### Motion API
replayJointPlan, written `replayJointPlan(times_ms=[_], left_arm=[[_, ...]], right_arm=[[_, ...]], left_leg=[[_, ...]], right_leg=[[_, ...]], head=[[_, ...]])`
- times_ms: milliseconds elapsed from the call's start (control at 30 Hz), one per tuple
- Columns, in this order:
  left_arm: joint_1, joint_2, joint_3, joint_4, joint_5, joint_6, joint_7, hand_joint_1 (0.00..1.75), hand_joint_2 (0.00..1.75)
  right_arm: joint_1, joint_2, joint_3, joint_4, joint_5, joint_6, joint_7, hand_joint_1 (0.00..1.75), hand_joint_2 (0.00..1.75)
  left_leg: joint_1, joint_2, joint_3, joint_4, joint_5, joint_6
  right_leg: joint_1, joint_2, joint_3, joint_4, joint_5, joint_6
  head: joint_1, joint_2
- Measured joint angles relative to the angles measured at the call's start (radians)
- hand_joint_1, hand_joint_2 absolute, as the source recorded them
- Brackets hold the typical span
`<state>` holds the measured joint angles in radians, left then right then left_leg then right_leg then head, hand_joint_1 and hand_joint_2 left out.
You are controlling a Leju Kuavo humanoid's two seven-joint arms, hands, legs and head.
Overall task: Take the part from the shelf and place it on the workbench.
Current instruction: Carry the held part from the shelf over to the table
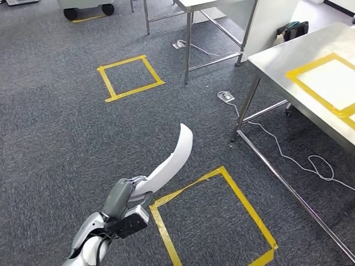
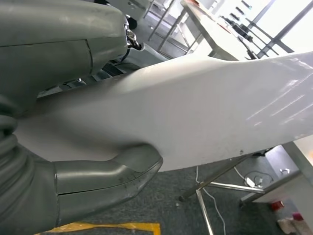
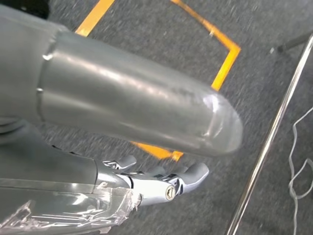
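The left hand [image 1: 125,195] holds the part [image 1: 171,160] above the carpet, left of the workbench [image 1: 284,66]; a taped square [image 1: 211,219] lies just beside (on the open carpet left of the bench); another square [image 1: 130,77] lies farther ahead; a cable [image 1: 293,160] trails beneath the bench.

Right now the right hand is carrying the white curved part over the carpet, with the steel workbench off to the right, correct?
Not quite: it is the left hand that holds the white curved part, as the head view shows. The right hand holds nothing in the right wrist view. The rest stands: the part is over the carpet, and the steel workbench is off to the right.
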<state>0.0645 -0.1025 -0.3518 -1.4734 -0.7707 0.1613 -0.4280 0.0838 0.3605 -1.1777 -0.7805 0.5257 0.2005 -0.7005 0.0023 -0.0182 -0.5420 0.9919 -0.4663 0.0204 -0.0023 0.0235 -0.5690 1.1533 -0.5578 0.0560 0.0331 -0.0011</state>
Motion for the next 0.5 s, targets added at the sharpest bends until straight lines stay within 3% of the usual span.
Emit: replayJointPlan(times_ms=[67,100,133,167,200,267,300,333,400,433,467,500], left_arm=[[0.004,0.001,0.0,0.001,0.0,-0.002,-0.002,1.75,1.75],[0.005,0.001,0.0,0.002,0.0,-0.002,-0.003,1.75,1.75],[0.006,0.001,0.0,0.002,0.0,-0.003,-0.003,1.75,1.75],[0.007,0.0,0.0,0.002,0.0,-0.003,-0.004,1.75,1.75],[0.007,0.0,0.0,0.002,0.0,-0.004,-0.004,1.75,1.75],[0.006,0.0,0.0,0.002,0.0,-0.006,-0.004,1.75,1.75],[0.006,0.0,0.0,0.002,0.0,-0.007,-0.005,1.75,1.75],[0.005,0.0,0.0,0.003,0.0,-0.007,-0.006,1.75,1.75],[0.003,-0.001,-0.001,0.003,0.0,-0.009,-0.008,1.75,1.75],[0.003,-0.002,-0.002,0.003,0.0,-0.01,-0.008,1.75,1.75],[0.001,-0.001,-0.003,0.004,0.001,-0.01,-0.009,1.75,1.75],[0.002,0.0,-0.003,0.004,0.001,-0.011,-0.009,1.75,1.75]], right_arm=[[-0.001,0.0,0.0,0.0,-0.001,0.002,0.0,0.0,0.0],[0.001,0.0,0.0,0.0,-0.001,0.003,0.0,0.0,0.0],[0.003,0.0,0.0,0.0,-0.002,0.004,0.0,0.0,0.0],[0.005,0.0,-0.001,0.0,-0.002,0.004,0.0,0.0,0.0],[0.006,0.0,-0.001,0.0,-0.002,0.005,0.0,0.0,0.0],[0.005,0.0,0.0,0.001,-0.002,0.005,0.001,0.0,0.0],[0.003,0.0,0.0,0.001,-0.002,0.005,0.001,0.0,0.0],[0.0,0.0,0.001,0.002,-0.002,0.005,0.001,0.0,0.0],[-0.001,0.0,0.002,0.001,-0.002,0.006,0.0,0.0,0.0],[0.003,0.0,0.001,0.001,-0.002,0.005,0.0,0.0,0.0],[0.005,-0.001,0.001,0.0,-0.002,0.005,0.0,0.0,0.0],[0.006,-0.001,0.0,0.0,-0.002,0.005,0.0,0.0,0.0]], left_leg=[[-0.003,0.012,0.032,0.0,-0.027,0.003],[-0.003,0.016,0.052,0.0,-0.043,0.003],[-0.003,0.019,0.073,0.0,-0.06,0.002],[-0.003,0.022,0.098,0.0,-0.079,0.002],[-0.003,0.025,0.123,-0.001,-0.1,0.0],[-0.004,0.033,0.16,-0.007,-0.136,-0.007],[-0.004,0.037,0.166,-0.014,-0.144,-0.013],[-0.004,0.04,0.173,-0.026,-0.147,-0.019],[-0.002,0.046,0.182,-0.04,-0.13,-0.033],[-0.002,0.045,0.172,-0.013,-0.107,-0.039],[-0.002,0.04,0.135,0.049,-0.079,-0.043],[-0.002,0.035,0.074,0.134,-0.06,-0.047]], right_leg=[[0.0,-0.014,-0.09,0.109,-0.039,0.002],[0.0,-0.015,-0.124,0.131,-0.055,0.001],[0.0,-0.016,-0.145,0.126,-0.062,0.0],[0.0,-0.017,-0.152,0.09,-0.047,-0.003],[0.001,-0.021,-0.154,0.039,-0.012,-0.006],[0.007,-0.041,-0.149,-0.048,0.121,-0.014],[0.013,-0.049,-0.149,-0.069,0.169,-0.021],[0.019,-0.054,-0.148,-0.08,0.195,-0.028],[0.022,-0.046,-0.133,-0.102,0.179,-0.048],[0.02,-0.039,-0.115,-0.115,0.171,-0.055],[0.017,-0.033,-0.094,-0.13,0.164,-0.061],[0.013,-0.024,-0.07,-0.146,0.156,-0.064]], head=[[0.0,0.0],[0.0,0.0],[0.0,0.0],[0.001,0.0],[0.001,0.0],[-0.001,0.0],[-0.004,0.0],[-0.006,-0.001],[-0.009,0.0],[-0.009,-0.001],[-0.011,0.0],[-0.012,0.0]])
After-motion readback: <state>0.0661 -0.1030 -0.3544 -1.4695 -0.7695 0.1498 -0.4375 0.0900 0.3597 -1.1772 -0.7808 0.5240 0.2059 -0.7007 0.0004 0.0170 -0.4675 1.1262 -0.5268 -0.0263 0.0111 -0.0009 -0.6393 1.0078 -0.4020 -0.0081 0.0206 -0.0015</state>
